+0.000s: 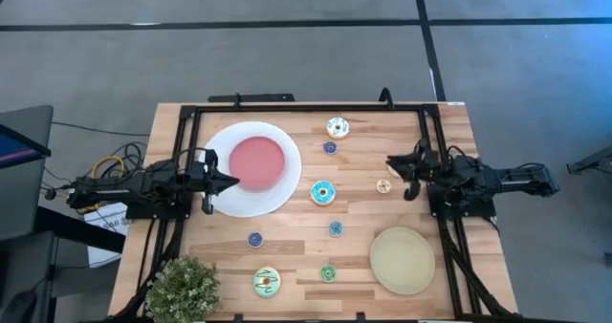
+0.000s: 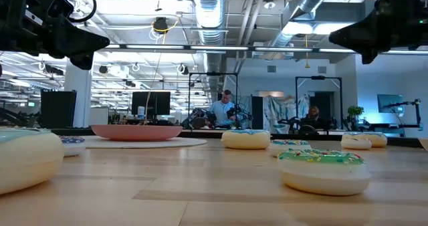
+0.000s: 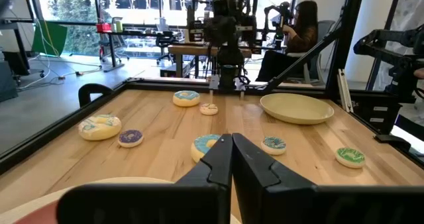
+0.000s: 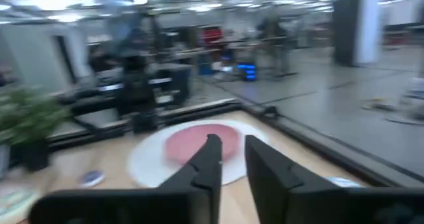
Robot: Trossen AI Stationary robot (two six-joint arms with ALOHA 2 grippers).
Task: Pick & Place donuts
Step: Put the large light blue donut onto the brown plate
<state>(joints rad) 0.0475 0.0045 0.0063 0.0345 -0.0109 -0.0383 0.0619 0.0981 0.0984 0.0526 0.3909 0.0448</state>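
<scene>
The left gripper [image 1: 229,181] is held above the left edge of the big white plate with pink centre [image 1: 218,201], its fingers [image 3: 213,163] pressed narrowly together with nothing between them. The right gripper [image 1: 394,163] hangs over the table [image 1: 287,266] at the right side, near a small tan donut [image 1: 383,185]; a slim gap is seen between its fingers [image 4: 205,166], and nothing is held.

The donuts are scattered across the wood, none on either plate. A white-iced donut [image 1: 338,127] lies at the far middle, with a small purple one [image 1: 330,148] just beside it. A blue-iced donut [image 1: 322,193] sits near the centre, just right of the big plate. A small teal donut [image 1: 336,228] and a small green one [image 1: 328,273] lie nearer (both between the two plates). A small blue-purple donut [image 1: 255,239] lies below the big plate, and a pale green iced donut [image 1: 267,282] is found at the near edge, beside a potted plant [image 1: 182,287]. The round tan plate [image 1: 404,258] rests at the near right.
</scene>
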